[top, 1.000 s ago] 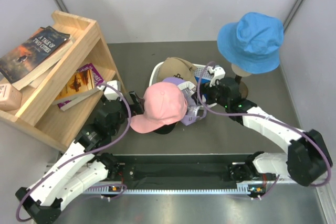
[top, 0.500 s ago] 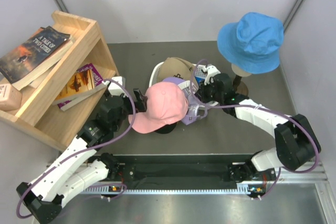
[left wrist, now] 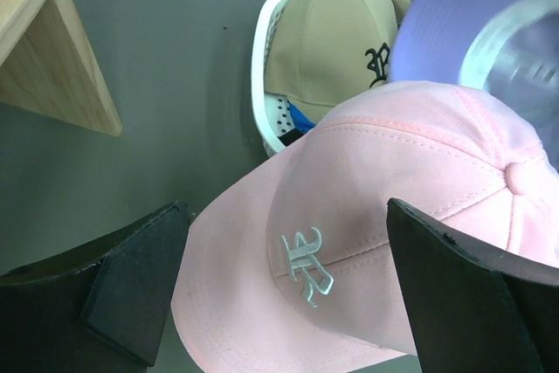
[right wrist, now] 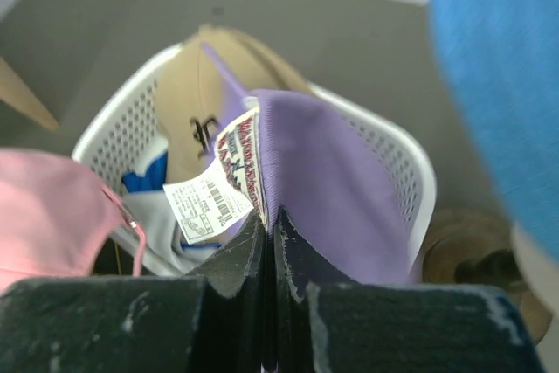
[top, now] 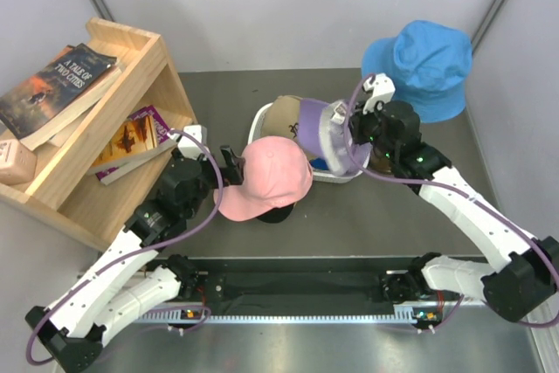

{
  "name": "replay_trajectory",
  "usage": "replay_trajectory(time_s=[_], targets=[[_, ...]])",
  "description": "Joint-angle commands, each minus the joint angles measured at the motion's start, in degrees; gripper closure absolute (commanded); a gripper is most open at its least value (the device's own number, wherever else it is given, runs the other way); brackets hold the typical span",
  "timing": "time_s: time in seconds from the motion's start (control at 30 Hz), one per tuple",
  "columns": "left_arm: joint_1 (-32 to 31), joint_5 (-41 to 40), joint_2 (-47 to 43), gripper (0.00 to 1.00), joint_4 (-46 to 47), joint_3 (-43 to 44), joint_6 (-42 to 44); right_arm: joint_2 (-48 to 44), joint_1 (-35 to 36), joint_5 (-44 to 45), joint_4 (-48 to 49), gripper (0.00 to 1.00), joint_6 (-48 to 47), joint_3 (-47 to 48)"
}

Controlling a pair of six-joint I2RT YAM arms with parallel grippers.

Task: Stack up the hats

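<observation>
At left centre the left claw [left wrist: 279, 294] gapes wide, straddling the pink cap [top: 266, 183] on the tabletop [top: 419, 216]. Right of it, the right claw [right wrist: 269, 238] pinches the lavender cap [top: 327, 133] above the basket [top: 342, 175]. Next, probably, carry it leftward onto the pink cap.
</observation>
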Motion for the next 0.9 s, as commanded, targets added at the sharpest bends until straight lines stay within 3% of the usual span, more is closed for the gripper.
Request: replay_trajectory(time_s=[0.0,0.4,0.73,0.87], targets=[[0.10,1.82,0.64,0.01,3.85,3.54,1.46,-2.29,-0.62,2.21,0.10,1.00,-3.24,6.63],[0.10,17.09,6.88,0.01,15.27,8.98,6.82,-5.46,3.41,-3.06,-2.62,1.00,-9.75,13.59],[0.10,34.94,10.22,0.01,20.90,14.44,20.97,-8.44,11.41,-11.41,-7.36,1.00,-14.14,17.62],[0.10,38.11,11.01,0.01,20.90,17.86,23.70,-8.89,12.38,-14.22,-9.21,1.00,-15.20,20.08]])
